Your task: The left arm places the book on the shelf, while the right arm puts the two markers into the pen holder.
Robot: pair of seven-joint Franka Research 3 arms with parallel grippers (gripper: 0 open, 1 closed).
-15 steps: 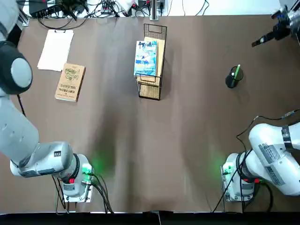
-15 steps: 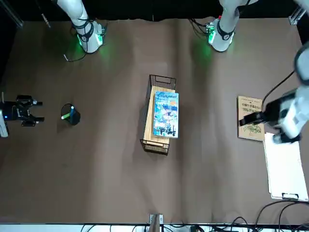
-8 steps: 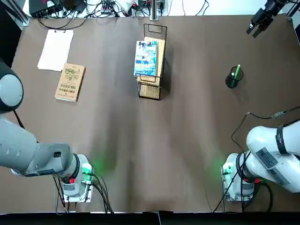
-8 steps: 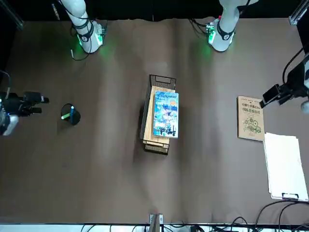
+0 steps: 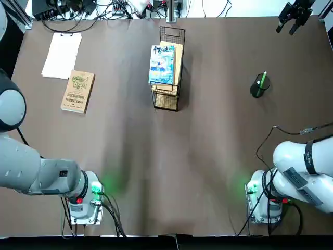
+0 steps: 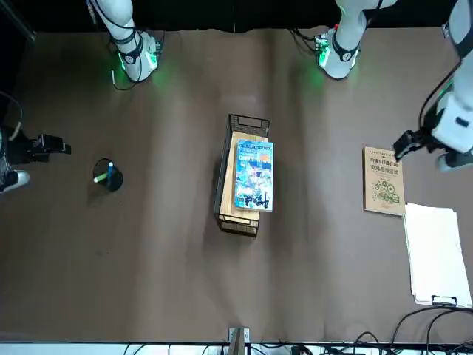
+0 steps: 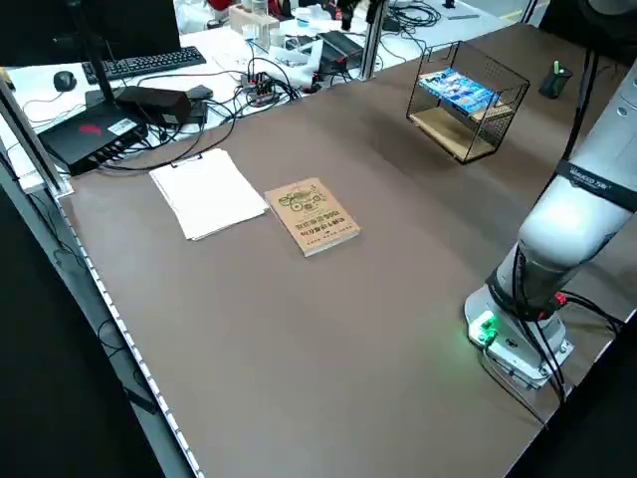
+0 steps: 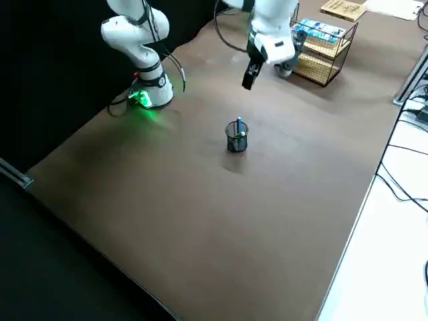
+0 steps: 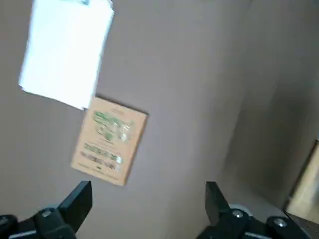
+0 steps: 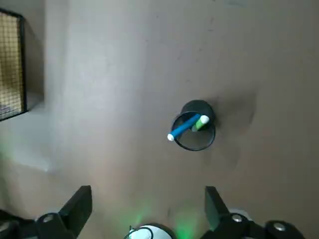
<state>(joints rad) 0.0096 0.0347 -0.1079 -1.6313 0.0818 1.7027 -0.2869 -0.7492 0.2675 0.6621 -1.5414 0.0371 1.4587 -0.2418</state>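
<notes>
- Shelf (image 5: 178, 96), black wire mesh with a light wooden board: standing at the far middle part of the table, slightly askew.
- Book (image 5: 162, 63), light blue and white cover: lying flat on the shelf, cover up, one long edge jutting past the shelf's side on the robot's left.
- Tan book (image 5: 78, 91), green mark on its cover: flat on the table, well apart from the shelf on the robot's left.
- Pen holder (image 5: 257, 90), round, black: on the table, well apart from the shelf on the robot's right.
- Blue marker (image 10: 183, 127) and green marker (image 10: 201, 122), one of each: both inside the pen holder, leaning, their ends above its rim.
- Left gripper (image 9: 149, 191): raised above the table, well to the robot's left of the shelf, near the tan book in the front view; fingers wide apart, nothing between them.
- White paper (image 5: 62, 55), clipped at one end: beyond the tan book from the shelf, just beside that book.
- Right gripper (image 5: 284, 30): raised, well to the robot's right of the shelf and farther from the robot's bases than the pen holder; fingers spread wide, holding nothing.
- Keyboard (image 7: 141, 64) and monitor (image 7: 111, 28): on a white surface beyond the table edge, farther from the shelf than the paper.
</notes>
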